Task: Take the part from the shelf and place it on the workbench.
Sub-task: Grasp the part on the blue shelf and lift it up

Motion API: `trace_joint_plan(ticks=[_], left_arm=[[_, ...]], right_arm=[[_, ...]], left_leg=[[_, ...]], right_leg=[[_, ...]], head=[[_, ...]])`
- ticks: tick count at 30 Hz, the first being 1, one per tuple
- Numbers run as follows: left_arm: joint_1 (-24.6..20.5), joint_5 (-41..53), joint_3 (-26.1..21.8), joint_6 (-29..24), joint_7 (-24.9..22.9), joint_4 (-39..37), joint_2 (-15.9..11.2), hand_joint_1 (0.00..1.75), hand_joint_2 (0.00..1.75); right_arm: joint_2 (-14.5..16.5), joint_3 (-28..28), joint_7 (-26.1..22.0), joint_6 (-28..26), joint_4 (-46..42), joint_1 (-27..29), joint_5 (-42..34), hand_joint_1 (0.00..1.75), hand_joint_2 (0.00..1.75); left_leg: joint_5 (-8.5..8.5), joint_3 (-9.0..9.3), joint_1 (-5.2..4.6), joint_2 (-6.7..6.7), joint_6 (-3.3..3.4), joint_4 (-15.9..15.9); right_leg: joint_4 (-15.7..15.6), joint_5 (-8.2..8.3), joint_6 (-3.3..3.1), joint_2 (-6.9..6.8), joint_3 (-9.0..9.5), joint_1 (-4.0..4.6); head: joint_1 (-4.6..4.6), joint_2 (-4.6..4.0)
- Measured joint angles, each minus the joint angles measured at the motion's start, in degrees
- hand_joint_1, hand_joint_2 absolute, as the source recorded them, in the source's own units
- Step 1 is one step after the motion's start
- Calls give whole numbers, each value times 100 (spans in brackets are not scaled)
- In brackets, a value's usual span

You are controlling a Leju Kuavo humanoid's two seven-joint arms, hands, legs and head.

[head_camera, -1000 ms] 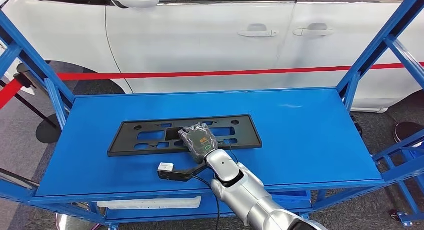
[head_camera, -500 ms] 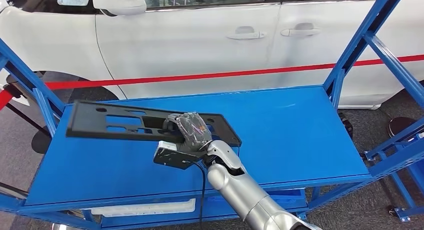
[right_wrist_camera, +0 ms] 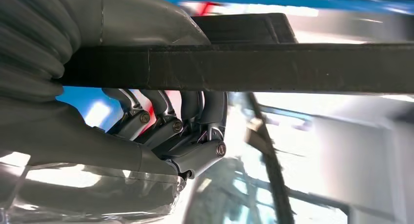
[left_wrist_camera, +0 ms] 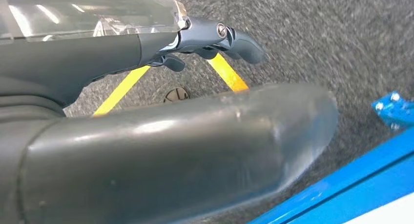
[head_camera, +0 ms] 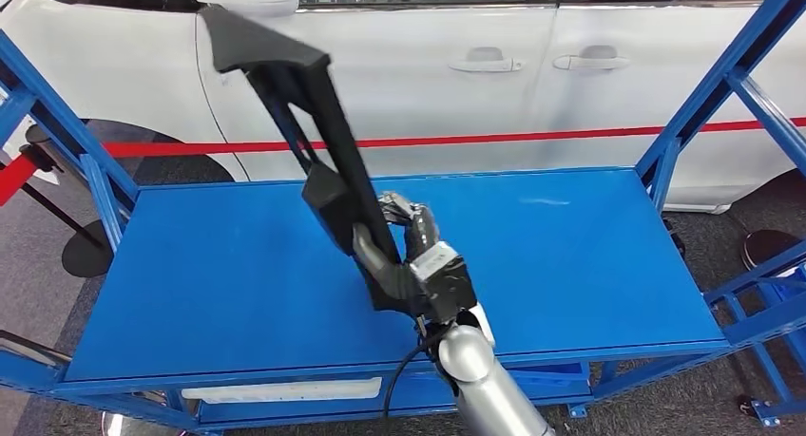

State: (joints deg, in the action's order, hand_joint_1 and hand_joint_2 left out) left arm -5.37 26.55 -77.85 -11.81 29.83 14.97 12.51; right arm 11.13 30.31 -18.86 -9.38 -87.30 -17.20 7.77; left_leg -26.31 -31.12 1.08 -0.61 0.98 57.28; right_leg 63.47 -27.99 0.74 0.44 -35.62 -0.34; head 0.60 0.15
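The part (head_camera: 323,142) is a long black plastic plate with cut-outs. It stands steeply tilted above the blue shelf (head_camera: 589,255), its upper end reaching up and left in front of the car. My right hand (head_camera: 413,241) grips it near the middle of its length, well above the shelf's front middle. In the right wrist view the plate's edge (right_wrist_camera: 244,65) crosses the picture, with the dark fingers (right_wrist_camera: 161,119) curled against one face. My left hand (left_wrist_camera: 161,151) hangs over the floor and holds nothing, its thumb and fingers apart.
A white car (head_camera: 475,94) stands close behind the shelf, with a red barrier tape (head_camera: 532,135) across it. Blue frame posts (head_camera: 722,85) rise at both ends of the shelf. Below my left hand lies grey floor with yellow lines (left_wrist_camera: 227,72).
My right hand has lifted the plate off the shelf and swung it from lying flat to nearly upright. The wrist has turned over with it.
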Motion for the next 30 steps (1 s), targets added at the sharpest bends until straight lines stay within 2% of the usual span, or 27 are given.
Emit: trace_joint_plan(ticks=[1, 2, 5, 6, 8, 10, 11, 12, 15, 20, 23, 24, 25, 27, 28, 29, 30], left_arm=[[-2, -29, -22, -8, 16, 0, 9, 0, 175], [-2, -51, -44, -16, 32, 0, 16, 0, 175], [-1, -108, -98, -72, 61, 0, 27, 0, 175], [-1, -138, -112, -89, 73, 0, 30, 0, 175], [-8, -210, -150, -101, 99, 0, 33, 0, 175], [-16, -286, -201, -102, 109, 0, 37, 0, 175], [-16, -325, -227, -103, 109, 0, 39, 0, 175], [-15, -361, -252, -107, 110, 0, 42, 0, 175], [-12, -414, -293, -117, 110, 0, 49, 0, 175], [-12, -416, -297, -118, 110, 0, 50, 0, 175], [-21, -428, -321, -108, 112, 0, 52, 0, 175], [-30, -461, -345, -103, 115, 0, 62, 0, 175], [-40, -495, -368, -99, 121, 0, 72, 0, 175], [-56, -559, -408, -98, 131, 0, 98, 0, 175], [-59, -571, -416, -100, 133, 0, 103, 0, 175], [-60, -580, -421, -102, 132, 0, 107, 0, 175], [-61, -589, -426, -103, 131, 0, 110, 0, 175]], right_arm=[[-57, -46, -83, -17, -253, 92, -174, 175, 175], [-114, -89, -155, -26, -484, 191, -331, 175, 175], [-270, -221, -292, 16, -1030, 539, -715, 175, 175], [-311, -259, -335, 39, -1168, 654, -804, 175, 175], [-372, -325, -420, 68, -1387, 867, -924, 175, 175], [-419, -396, -485, 30, -1514, 1107, -985, 175, 175], [-437, -437, -504, -11, -1549, 1250, -991, 175, 175], [-448, -477, -521, -53, -1574, 1391, -976, 175, 175], [-461, -539, -552, -107, -1613, 1639, -910, 175, 175], [-461, -545, -563, -114, -1622, 1672, -894, 175, 175], [-460, -575, -607, -142, -1656, 1830, -835, 175, 175], [-461, -604, -670, -139, -1680, 2014, -793, 175, 175], [-462, -639, -733, -123, -1703, 2197, -757, 175, 175], [-464, -710, -858, -88, -1739, 2539, -701, 175, 175], [-465, -734, -876, -81, -1744, 2596, -696, 175, 175], [-465, -748, -889, -82, -1745, 2635, -697, 175, 175], [-465, -760, -904, -82, -1747, 2673, -698, 175, 175]], left_leg=[[-14, -9, -12, -12, -23, 10], [-26, -20, -23, -22, -50, 18], [-65, -27, -28, -23, -139, 20], [-127, -47, -26, -8, -168, 86], [-410, -249, -17, 21, -213, 556], [-745, -627, -13, 28, -238, 1338], [-804, -772, -12, 28, -244, 1609], [-751, -829, -12, 29, -242, 1682], [-402, -686, -13, 29, -219, 1298], [-317, -621, -14, 29, -211, 1154], [-24, -311, -36, 26, -141, 458], [70, -208, -42, 25, -84, 198], [103, -184, -43, 30, -27, 82], [175, -214, -37, 50, 72, -13], [205, -249, -39, 63, 92, -18], [225, -284, -43, 71, 94, -10], [249, -319, -44, 77, 89, -2]], right_leg=[[-323, 134, -28, 0, 130, 9], [-511, 191, -53, 0, 197, 20], [-588, 182, -126, -2, 213, 18], [-603, 181, -159, -5, 228, 4], [-627, 173, -220, -20, 262, -17], [-623, 149, -258, -39, 283, -4], [-620, 136, -268, -46, 294, 4], [-614, 122, -272, -46, 305, 10], [-594, 94, -267, -36, 336, 17], [-590, 92, -265, -35, 342, 17], [-565, 65, -235, -27, 357, 27], [-557, 61, -187, -28, 353, 39], [-429, -62, -130, -31, 297, 39], [121, -483, -15, -38, 84, 21], [525, -750, 14, -37, -54, 0], [807, -880, 33, -38, -135, -16], [936, -908, 48, -39, -137, -32]], head=[[1, 0], [-2, 0], [-2, 0], [-7, 0], [-30, 0], [-44, 0], [-42, 0], [-43, 0], [-45, 0], [-45, 0], [-44, 0], [-44, 0], [-33, 0], [-14, 0], [-4, 0], [-4, 0], [-4, 0]])
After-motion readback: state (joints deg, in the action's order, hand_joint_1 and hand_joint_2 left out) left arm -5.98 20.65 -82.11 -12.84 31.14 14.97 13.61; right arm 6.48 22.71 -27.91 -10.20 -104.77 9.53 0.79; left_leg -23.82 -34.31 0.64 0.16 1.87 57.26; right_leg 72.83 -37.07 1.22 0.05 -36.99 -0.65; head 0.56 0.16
